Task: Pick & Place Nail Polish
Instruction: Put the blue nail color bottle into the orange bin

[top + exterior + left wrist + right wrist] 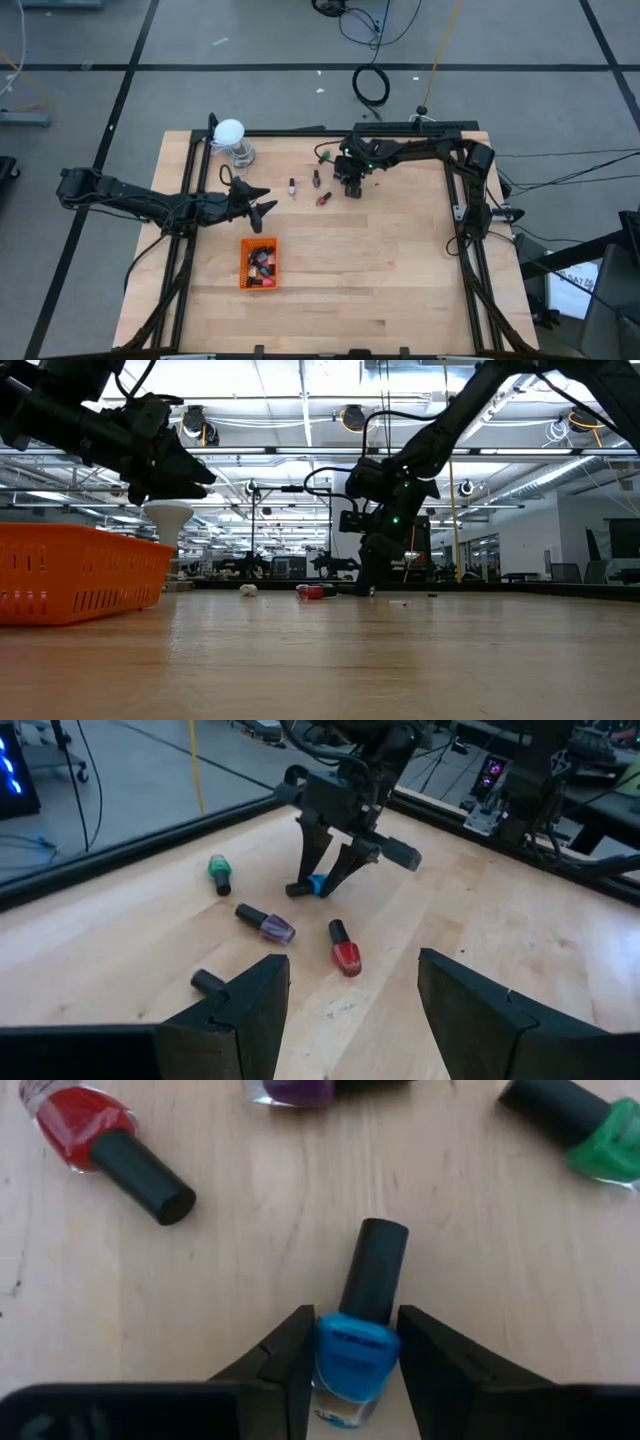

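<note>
Right wrist view: right gripper (352, 1355) jaws clamp the blue nail polish bottle (355, 1345) lying on the table (250, 1240).

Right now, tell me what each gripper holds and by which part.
The right gripper has its fingers against both sides of the blue nail polish bottle, at its glass body, cap free. The left gripper is open and holds nothing.

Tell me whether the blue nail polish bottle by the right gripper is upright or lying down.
Lying down. The blue bottle rests flat on the table, cap pointing away, between the right gripper fingers.
</note>
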You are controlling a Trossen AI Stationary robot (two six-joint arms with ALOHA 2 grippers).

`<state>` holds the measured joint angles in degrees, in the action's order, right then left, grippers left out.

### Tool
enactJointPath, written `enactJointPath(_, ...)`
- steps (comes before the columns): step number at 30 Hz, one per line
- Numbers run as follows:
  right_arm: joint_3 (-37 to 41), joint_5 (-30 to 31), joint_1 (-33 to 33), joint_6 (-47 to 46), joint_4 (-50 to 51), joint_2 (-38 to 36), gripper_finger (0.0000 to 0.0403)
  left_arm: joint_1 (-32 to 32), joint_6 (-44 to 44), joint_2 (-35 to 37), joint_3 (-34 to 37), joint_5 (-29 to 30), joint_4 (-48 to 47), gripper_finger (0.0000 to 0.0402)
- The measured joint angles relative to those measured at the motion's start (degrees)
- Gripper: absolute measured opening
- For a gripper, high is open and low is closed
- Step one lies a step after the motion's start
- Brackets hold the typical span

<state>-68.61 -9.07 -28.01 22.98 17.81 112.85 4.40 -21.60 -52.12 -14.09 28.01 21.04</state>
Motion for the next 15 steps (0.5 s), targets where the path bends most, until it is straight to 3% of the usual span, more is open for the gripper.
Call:
enactJointPath(9,0.62,7.53,9.23,-0.8,2.14,-6.48,0.0112,0.0,-5.97,0.0,0.0,0.11,0.39,0.0218)
enactJointPath(15,1.19,20.09,18.99,-0.18,-1.51,-14.83,0.0112,0.0,-13.8,-1.48,-0.04,-1.64,6.49,0.0218)
